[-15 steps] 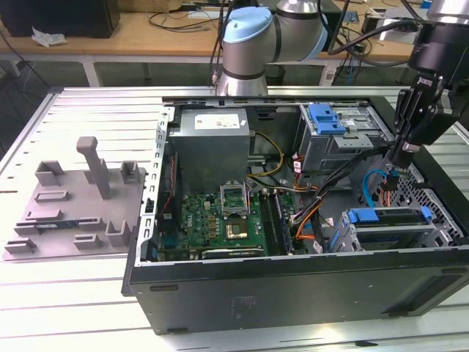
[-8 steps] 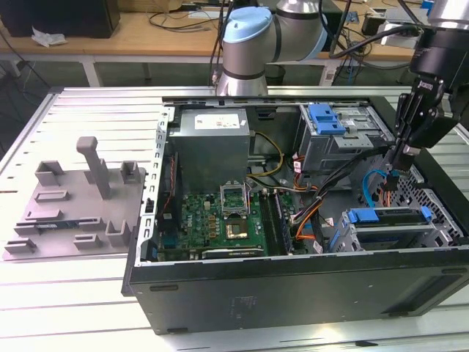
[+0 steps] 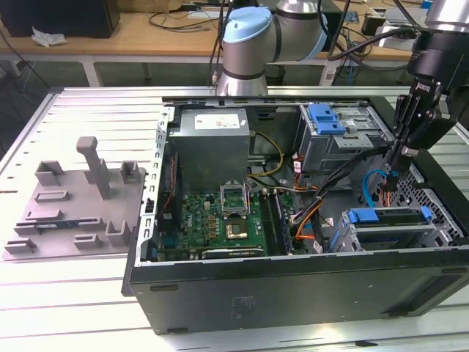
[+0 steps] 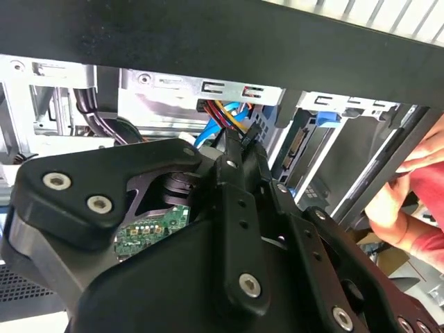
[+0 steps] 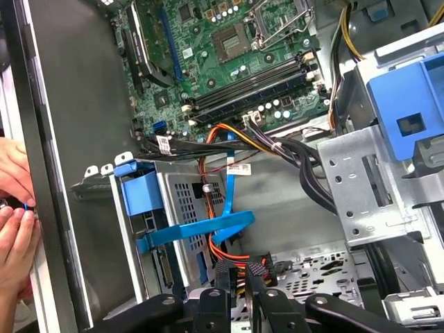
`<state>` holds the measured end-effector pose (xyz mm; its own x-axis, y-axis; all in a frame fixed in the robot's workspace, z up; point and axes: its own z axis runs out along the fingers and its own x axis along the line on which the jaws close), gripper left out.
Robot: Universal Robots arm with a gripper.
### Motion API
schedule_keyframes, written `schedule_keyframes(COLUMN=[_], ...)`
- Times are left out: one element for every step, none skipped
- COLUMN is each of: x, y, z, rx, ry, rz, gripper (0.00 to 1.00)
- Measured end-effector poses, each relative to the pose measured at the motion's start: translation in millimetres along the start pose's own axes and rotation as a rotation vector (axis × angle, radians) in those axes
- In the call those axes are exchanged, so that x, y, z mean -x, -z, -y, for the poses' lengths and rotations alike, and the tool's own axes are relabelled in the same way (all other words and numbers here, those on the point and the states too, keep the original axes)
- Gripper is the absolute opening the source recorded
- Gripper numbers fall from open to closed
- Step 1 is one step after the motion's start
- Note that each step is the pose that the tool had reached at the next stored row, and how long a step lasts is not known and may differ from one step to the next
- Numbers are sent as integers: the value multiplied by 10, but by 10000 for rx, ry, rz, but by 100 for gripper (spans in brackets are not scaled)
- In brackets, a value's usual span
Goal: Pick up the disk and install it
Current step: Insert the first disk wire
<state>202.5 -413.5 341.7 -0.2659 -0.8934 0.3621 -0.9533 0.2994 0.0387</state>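
Observation:
The disk, grey with a blue frame, sits in the lower drive bay at the front right of the open computer case. In the first wrist view the disk's blue frame stands at the bay's end, with a flat blue cable running from it. My gripper reaches down into the case just behind that bay. In both wrist views its fingers are pressed on a black cable connector with red, orange and yellow wires.
A bright blue bracket tops the upper drive cage. The motherboard and the grey power supply fill the case's left part. A grey fixture lies on the table at the exterior view's left. A person's hands rest at the case wall.

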Motion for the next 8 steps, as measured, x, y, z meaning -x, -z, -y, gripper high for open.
schedule_keyframes(x=[1, 4, 11, 22, 39, 76, 127, 169], y=[0, 1, 4, 8, 14, 28, 49, 66], z=[-6, -8, -12, -16, -21, -34, -51, -65], rx=[-3, -6, -8, -10, -11, -17, -33, -55], ry=[0, 0, -1, -5, -5, -7, -17, -28], rz=[-6, -11, -19, -27, -35, -55, -111, -191], gripper=[23, 23, 25, 31, 31, 31, 31, 31])
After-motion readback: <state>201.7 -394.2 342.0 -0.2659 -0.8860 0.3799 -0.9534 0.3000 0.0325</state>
